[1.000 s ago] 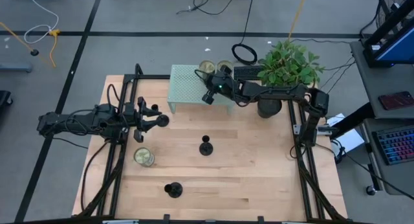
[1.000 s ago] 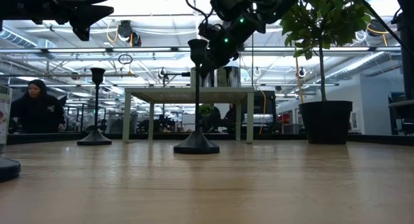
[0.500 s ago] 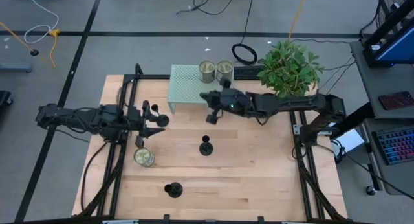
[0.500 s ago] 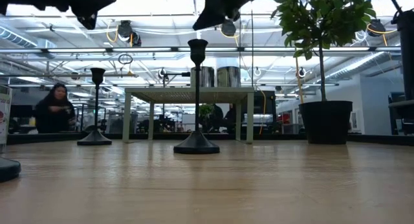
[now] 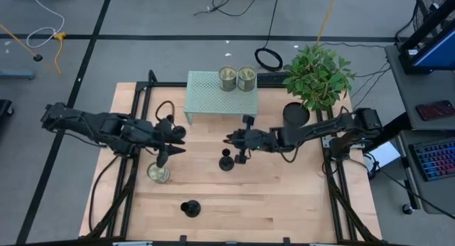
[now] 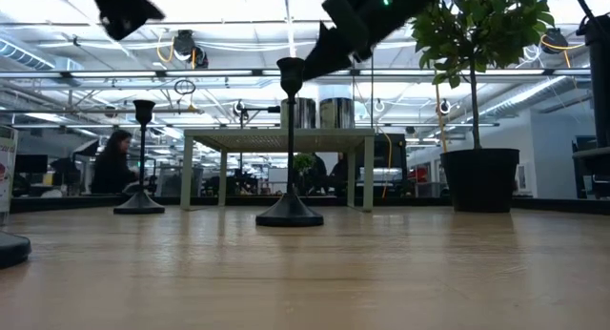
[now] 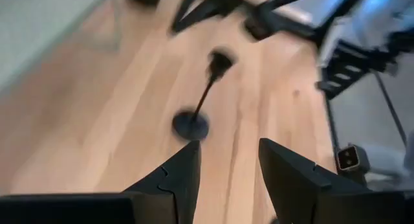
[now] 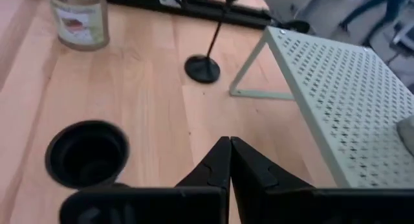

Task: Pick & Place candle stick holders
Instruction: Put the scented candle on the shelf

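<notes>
Three black candle stick holders stand on their round bases on the wooden table: one at the middle (image 5: 226, 161), one near the front (image 5: 190, 207), one by the rack's left leg (image 5: 178, 133). My right gripper (image 5: 229, 139) is shut and hovers just beside the middle holder's cup (image 8: 87, 153), level with it in the low view (image 6: 313, 68), touching nothing. My left gripper (image 5: 170, 155) is open, raised over a pale can (image 5: 158, 173). Its wrist view looks at the middle holder (image 7: 206, 94) beyond its fingers (image 7: 226, 162).
A pale green perforated rack (image 5: 206, 100) at the table's far side carries two cans (image 5: 227, 77) (image 5: 247, 77). A potted plant (image 5: 316, 75) stands at the far right. Black frame rails (image 5: 128, 175) run along both table sides. A person shows in the room beyond (image 6: 114, 163).
My right gripper, still shut, has swung away from the rack toward the table's near edge, stopping beside the middle holder's cup. My left gripper has kept about the same height, turned toward the near edge and tipped downward over the can. No holder has moved.
</notes>
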{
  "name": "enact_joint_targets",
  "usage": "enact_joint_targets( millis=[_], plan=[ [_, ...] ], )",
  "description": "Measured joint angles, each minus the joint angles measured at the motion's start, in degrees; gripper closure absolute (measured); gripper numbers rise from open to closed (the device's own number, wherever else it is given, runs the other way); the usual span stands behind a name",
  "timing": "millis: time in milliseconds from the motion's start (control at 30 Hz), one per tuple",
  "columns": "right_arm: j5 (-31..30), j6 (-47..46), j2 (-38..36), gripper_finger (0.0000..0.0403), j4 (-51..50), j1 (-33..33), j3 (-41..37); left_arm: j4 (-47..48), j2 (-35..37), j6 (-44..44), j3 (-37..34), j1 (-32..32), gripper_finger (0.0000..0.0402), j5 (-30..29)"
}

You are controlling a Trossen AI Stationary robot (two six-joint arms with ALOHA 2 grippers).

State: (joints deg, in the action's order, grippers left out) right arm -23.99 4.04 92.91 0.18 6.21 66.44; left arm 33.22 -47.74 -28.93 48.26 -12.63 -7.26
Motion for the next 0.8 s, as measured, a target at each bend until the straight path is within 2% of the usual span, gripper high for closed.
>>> enact_joint_targets(
  millis=[200, 300, 400, 567, 800],
  plan=[
    [0.0, 5.56, -0.03, 0.0402, 17.55, -0.21, -10.5, 15.08, -3.71, -16.21, 1.08, -1.04, 0.0241, 0.51],
    [0.01, 7.29, -0.03, 0.0401, 25.47, -0.73, -14.29, 22.66, -5.56, -28.4, 1.08, -1.0, 0.0241, 3.41],
    [0.0, 9.78, -0.03, 0.0402, 31.47, -1.3, -17.12, 27.29, -7.37, -35.62, 1.08, -1.02, 0.0241, 7.84],
    [0.01, 14.88, -0.05, 0.0402, 36.94, -2.28, -20.63, 26.56, -10.75, -42.31, 1.08, -1.45, 0.0241, 12.4],
    [0.0, 20.59, -0.08, 0.0401, 41.29, -4.31, -21.08, 26.6, -16.29, -55.14, 1.08, -4.24, 0.0241, 18.33]
  ],
)
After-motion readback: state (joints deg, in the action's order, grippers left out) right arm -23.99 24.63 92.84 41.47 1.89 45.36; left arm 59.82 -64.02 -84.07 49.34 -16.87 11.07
